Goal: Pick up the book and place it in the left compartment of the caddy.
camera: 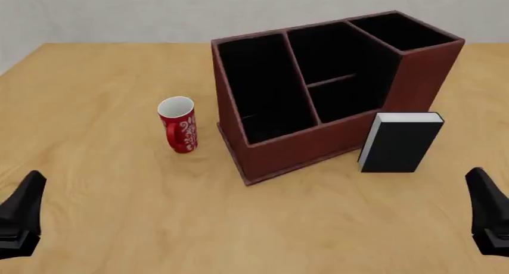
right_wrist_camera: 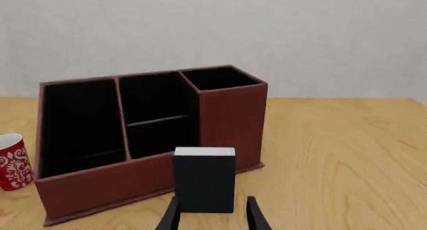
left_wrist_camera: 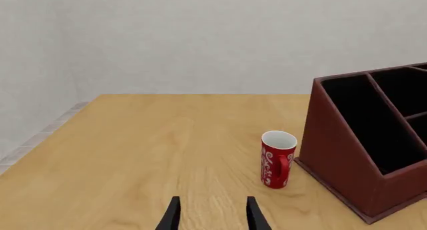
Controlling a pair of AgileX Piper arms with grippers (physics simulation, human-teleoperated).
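Book point(camera: 397, 144) upright by caddy point(camera: 278, 149); both pincers cut off, open.

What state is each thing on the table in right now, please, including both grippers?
book: upright on the table, near the caddy's front, not held.
caddy: standing, open-topped.
left compartment: nothing visible inside.
mug: upright, apart from the caddy.
left gripper: jaws open, holding nothing.
right gripper: jaws open, lined up with the book, not yet gripping.
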